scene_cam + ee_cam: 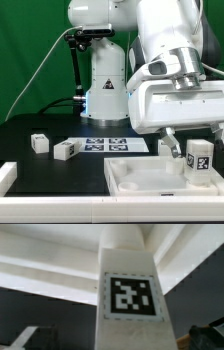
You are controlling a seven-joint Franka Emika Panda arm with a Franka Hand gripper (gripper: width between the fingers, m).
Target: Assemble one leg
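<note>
A leg (198,158), a small white oblong block with a black-and-white tag, stands upright at the near right corner of the large white panel (140,181). My gripper (194,153) straddles it from above and is open. In the wrist view the leg (128,297) fills the middle with its tag facing the camera. A dark gap shows on each side between it and my fingertips (24,339), so nothing is gripped. The panel's raised rims run behind the leg there.
Two more legs (40,143) (66,150) lie on the black table at the exterior view's left. The marker board (113,145) lies behind the panel. A white piece (6,177) sits at the left edge. The arm's base (105,92) stands at the back.
</note>
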